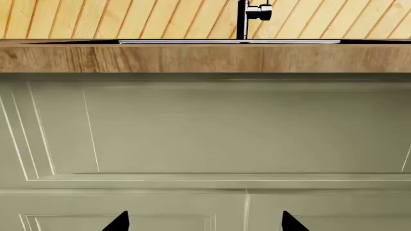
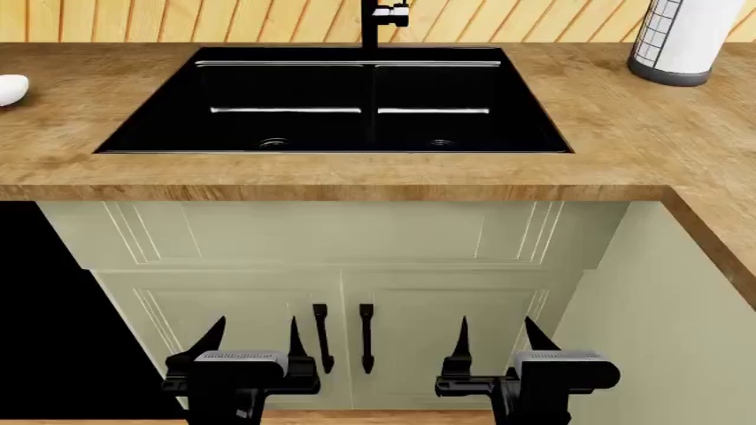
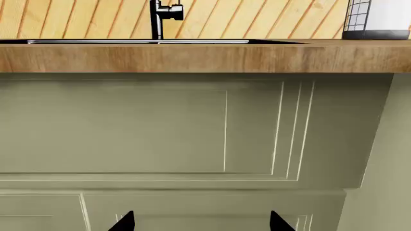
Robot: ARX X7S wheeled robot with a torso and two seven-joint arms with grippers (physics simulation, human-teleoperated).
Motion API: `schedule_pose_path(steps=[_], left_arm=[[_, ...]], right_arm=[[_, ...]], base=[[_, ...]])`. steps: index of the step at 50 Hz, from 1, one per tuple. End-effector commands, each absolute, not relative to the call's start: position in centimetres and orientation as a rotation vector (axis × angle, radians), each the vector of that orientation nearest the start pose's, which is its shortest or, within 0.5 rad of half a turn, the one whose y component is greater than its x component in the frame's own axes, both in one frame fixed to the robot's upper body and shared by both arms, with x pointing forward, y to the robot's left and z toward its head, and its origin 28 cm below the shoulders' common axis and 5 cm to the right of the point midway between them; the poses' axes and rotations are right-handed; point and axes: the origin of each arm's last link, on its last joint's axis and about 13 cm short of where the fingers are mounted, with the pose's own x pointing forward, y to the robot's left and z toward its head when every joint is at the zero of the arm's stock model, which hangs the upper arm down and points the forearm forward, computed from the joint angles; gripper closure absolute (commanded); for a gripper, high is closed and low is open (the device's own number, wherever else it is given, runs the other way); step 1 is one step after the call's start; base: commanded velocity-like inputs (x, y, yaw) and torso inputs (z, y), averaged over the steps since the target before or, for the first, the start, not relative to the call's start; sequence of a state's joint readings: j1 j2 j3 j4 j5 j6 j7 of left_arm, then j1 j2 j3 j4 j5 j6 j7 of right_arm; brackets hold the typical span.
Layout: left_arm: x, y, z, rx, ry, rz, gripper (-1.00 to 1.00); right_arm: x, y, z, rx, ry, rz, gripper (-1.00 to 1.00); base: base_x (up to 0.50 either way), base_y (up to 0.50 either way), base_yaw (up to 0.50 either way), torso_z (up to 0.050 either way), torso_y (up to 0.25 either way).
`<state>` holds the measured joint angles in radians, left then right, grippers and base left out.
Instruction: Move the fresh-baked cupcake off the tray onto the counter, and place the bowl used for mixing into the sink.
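The black double-basin sink (image 2: 343, 102) is set in the wood-grain counter (image 2: 354, 181), with a black faucet (image 2: 375, 18) behind it. A white rounded thing, likely the bowl (image 2: 10, 88), shows cut off at the far left of the counter. The cupcake and the tray are out of view. My left gripper (image 2: 255, 332) and right gripper (image 2: 497, 329) are both open and empty, held low in front of the cabinet, below the counter's edge. The left wrist view shows the left gripper (image 1: 205, 219), the counter's edge (image 1: 192, 57) and the sink's rim (image 1: 231, 42). The right wrist view shows the right gripper (image 3: 201, 219).
Pale green cabinet doors (image 2: 413, 328) with two black handles (image 2: 343, 336) face me under the counter. A white paper-towel roll in a wire holder (image 2: 679, 35) stands at the back right. The counter turns toward me on the right (image 2: 721, 221). A dark gap lies at the left (image 2: 48, 310).
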<state>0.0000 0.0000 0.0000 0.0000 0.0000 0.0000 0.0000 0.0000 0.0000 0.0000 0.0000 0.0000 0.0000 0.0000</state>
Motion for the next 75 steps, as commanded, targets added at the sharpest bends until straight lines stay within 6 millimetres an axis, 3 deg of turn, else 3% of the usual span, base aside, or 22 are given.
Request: schedule_pose_path(steps=[1,6,11,25,28,31,42,50,60,75], left_arm=[[20.9,20.5,1.3,0.003,0.008,-0.004,-1.0],[21.2,20.8,2.1,0.039,0.011,-0.031,-1.0],[21.0,21.6,4.6,0.108,-0.06,-0.063,-1.0],[21.4,23.5,11.7,0.204,-0.145,-0.189,-1.0],[21.3,23.8,13.3,0.193,-0.121,-0.283,-1.0],[21.1,24.3,15.0,0.25,-0.124,-0.405,-1.0],[21.8,26.5,21.8,0.308,-0.072,-0.646,-1.0],[22.5,27.0,25.3,0.38,-0.06,-0.714,-1.0],[20.7,27.9,29.5,0.447,-0.06,-0.797,-1.0],[20.9,28.6,31.8,0.42,-0.098,-0.786,-1.0]], right_arm=[[21.0,-9.7,1.8,0.015,0.003,0.024,-1.0],[21.0,-10.0,3.0,0.013,-0.023,0.021,-1.0],[20.6,-10.3,5.4,0.016,-0.063,0.066,-1.0],[19.6,-11.5,14.8,-0.036,-0.231,0.199,-1.0],[19.4,-11.7,16.7,-0.012,-0.242,0.288,-1.0],[19.4,-12.2,18.9,-0.107,-0.238,0.355,-1.0],[20.2,-13.8,25.0,-0.126,-0.197,0.528,-1.0],[20.5,-14.0,28.1,-0.166,-0.192,0.597,-1.0],[20.1,-15.3,30.9,-0.22,-0.191,0.662,-1.0],[19.8,-15.0,33.3,-0.27,-0.26,0.672,-1.0]], base=[[0.0,0.0,0.0,0.0,0.0],[0.0,0.0,0.0,0.0,0.0],[0.0,0.0,0.0,0.0,0.0],[0.0,0.0,0.0,0.0,0.0],[0.0,0.0,0.0,0.0,0.0],[0.0,0.0,0.0,0.0,0.0],[0.0,0.0,0.0,0.0,0.0],[0.0,0.0,0.0,0.0,0.0],[0.0,0.0,0.0,0.0,0.0],[0.0,0.0,0.0,0.0,0.0]])
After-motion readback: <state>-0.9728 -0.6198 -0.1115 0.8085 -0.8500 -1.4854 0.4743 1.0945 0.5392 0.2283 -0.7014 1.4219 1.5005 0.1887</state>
